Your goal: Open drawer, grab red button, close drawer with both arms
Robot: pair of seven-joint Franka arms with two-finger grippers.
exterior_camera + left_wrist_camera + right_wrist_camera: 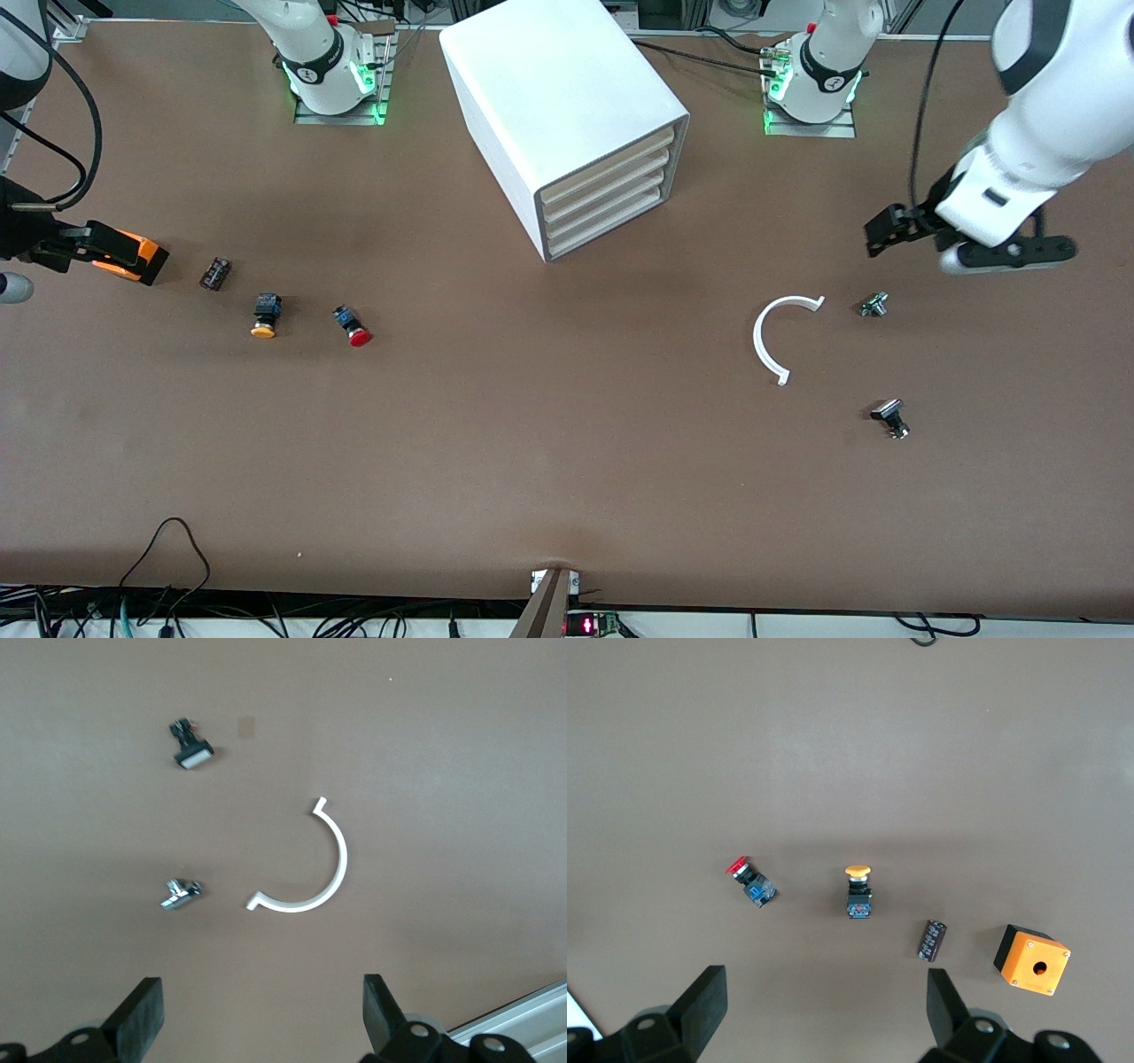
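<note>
The white cabinet (567, 106) stands between the two bases with its four cream fronts flush. The lowest drawer (608, 227) is shut. The red-capped button (353, 326) lies on its side toward the right arm's end of the table, also in the right wrist view (750, 881). My right gripper (66, 244) hangs open and empty over that end (824, 992), apart from the button. My left gripper (886, 232) hangs open and empty over the left arm's end (261, 1001), well away from the cabinet.
Beside the red button lie a yellow-capped button (266, 316), a small dark cylinder (215, 273) and an orange box with a hole (1033, 958). Toward the left arm's end lie a white half ring (775, 332), a small metal part (873, 305) and a black switch (890, 416).
</note>
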